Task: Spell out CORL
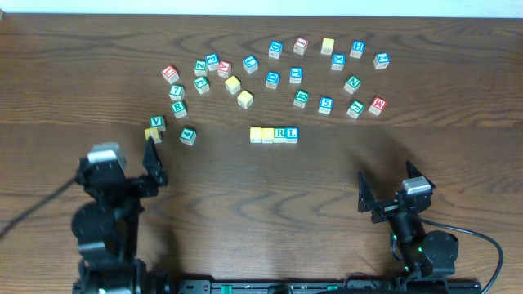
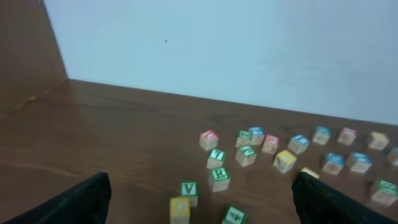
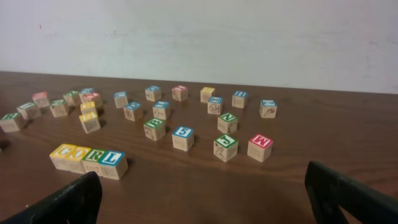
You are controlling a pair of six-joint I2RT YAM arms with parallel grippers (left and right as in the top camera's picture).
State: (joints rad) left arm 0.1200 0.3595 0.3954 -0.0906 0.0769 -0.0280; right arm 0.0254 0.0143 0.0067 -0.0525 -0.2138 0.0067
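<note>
I see the CORL row (image 3: 89, 160) finished, well ahead of my right gripper (image 3: 205, 208) and off to its fingers' left; that gripper and the left gripper (image 2: 199, 211) both gape wide, empty; the blocks seem light, rigid wood, best pinched across opposite flat faces.

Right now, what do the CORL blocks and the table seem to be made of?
CORL blocks: probably wood, with pale bare-looking sides and coloured painted tops, matte. Table: dark brown wood or wood-look laminate, with grain streaks and a low sheen; I cannot tell which.
</note>
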